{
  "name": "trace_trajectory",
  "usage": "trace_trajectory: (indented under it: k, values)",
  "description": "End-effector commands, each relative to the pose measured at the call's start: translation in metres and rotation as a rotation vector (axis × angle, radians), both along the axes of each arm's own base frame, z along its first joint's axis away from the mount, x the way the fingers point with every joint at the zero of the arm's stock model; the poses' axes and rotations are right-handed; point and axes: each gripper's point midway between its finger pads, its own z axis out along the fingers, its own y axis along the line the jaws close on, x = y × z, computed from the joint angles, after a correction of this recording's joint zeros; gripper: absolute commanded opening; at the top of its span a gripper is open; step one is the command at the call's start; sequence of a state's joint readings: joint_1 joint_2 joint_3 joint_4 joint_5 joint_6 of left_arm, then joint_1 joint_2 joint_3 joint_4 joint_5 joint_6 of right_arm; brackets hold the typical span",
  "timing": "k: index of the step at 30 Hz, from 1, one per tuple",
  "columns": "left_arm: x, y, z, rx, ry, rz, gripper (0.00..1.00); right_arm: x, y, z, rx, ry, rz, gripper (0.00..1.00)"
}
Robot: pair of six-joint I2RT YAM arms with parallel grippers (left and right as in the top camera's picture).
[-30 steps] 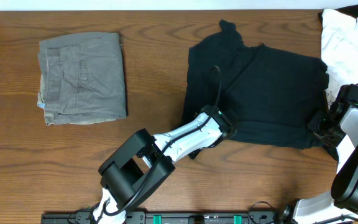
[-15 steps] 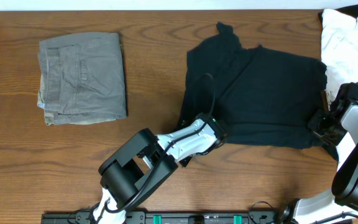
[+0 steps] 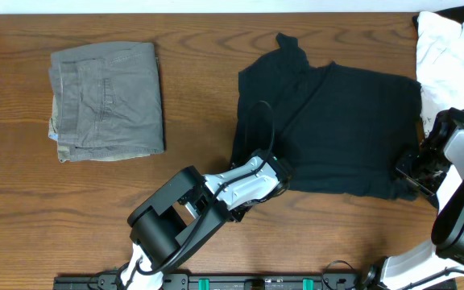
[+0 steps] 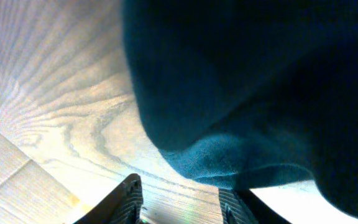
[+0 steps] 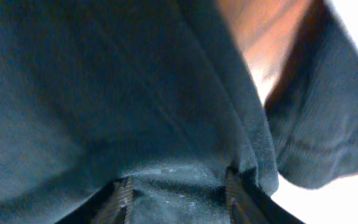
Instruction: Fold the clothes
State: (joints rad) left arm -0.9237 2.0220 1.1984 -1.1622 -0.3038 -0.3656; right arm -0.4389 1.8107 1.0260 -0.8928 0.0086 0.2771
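Dragged a little toward the near edge of the worktop [image 3: 200, 97], the shirt [image 3: 345, 121] now lies flatter, which suggests spreading is ending and folding has yet to begin. It covers the right half, almost to the right edge. Its long axis runs left to right, with one sleeve poking toward the far edge. Folded trousers [image 3: 107, 101] sit by the left edge, and a white garment [image 3: 449, 56] fills the far right corner. The left hand [image 4: 182, 196] is spread and empty at the shirt's near left corner. The right hand [image 5: 178, 190] straddles cloth at the near right corner; whether it grips cannot be told.
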Motion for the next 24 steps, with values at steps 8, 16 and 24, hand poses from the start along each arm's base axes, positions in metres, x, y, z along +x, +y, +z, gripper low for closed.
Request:
trace_trajectory:
  k: [8, 16, 24]
  values:
    - [0.045, -0.029, 0.054, -0.156, -0.120, 0.064, 0.47, 0.012, 0.004, 0.012, 0.026, 0.016, 0.024, 0.59]
    - [0.109, -0.051, 0.096, -0.411, -0.358, 0.156, 0.56, 0.038, 0.014, 0.043, 0.090, -0.108, 0.016, 0.65]
    - [0.187, -0.118, 0.106, -0.806, -0.470, -0.005, 0.34, 0.073, 0.003, 0.094, 0.012, -0.289, 0.069, 0.64]
